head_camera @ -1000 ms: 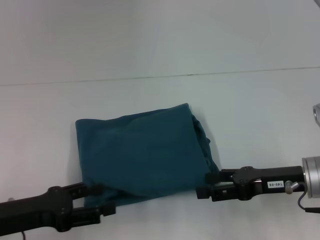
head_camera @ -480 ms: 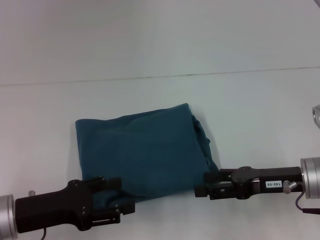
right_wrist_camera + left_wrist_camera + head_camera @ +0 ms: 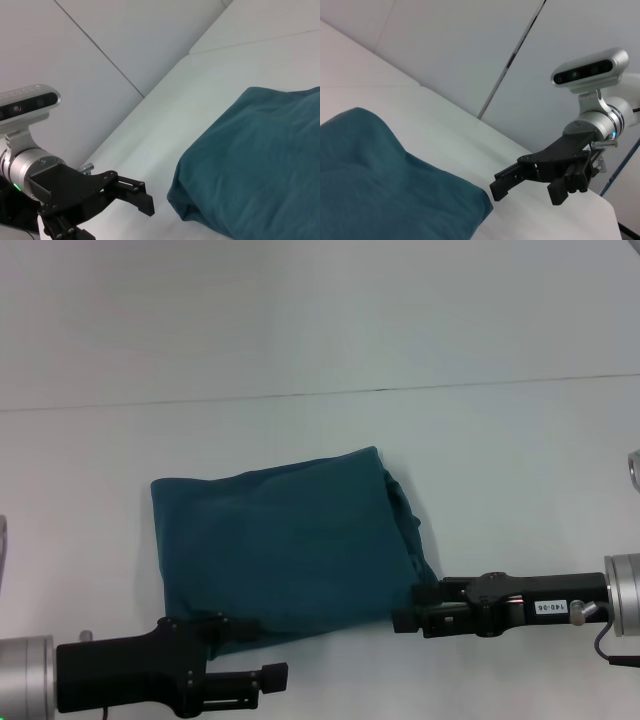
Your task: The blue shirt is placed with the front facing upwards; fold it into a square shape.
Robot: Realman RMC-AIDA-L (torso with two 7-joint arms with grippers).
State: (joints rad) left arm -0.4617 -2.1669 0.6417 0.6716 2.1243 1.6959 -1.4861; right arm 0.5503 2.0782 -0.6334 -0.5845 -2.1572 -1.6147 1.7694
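From the head camera, the dark teal-blue cotton shirt (image 3: 285, 545) lies folded into a rough rectangle on the white desk (image 3: 500, 460), a little toward seven o'clock of the middle, with looser bunched folds along its three o'clock side. The left black tool (image 3: 255, 680) sits low at seven o'clock, just off the shirt's near edge, its fingers apart and holding nothing. The right black tool (image 3: 405, 620) reaches in from four o'clock, its tip just beside the shirt's near corner; whether it touches the cloth cannot be told from here. In the left wrist camera, the shirt (image 3: 385, 190) fills the near part as a smooth folded mound, and the right tool (image 3: 530, 185) hangs just beyond its corner, fingers spread and clear of the fabric. In the right wrist camera, the shirt (image 3: 260, 160) shows a rounded folded corner, and the left tool (image 3: 127, 195) stands near it with its fingers parted, empty.
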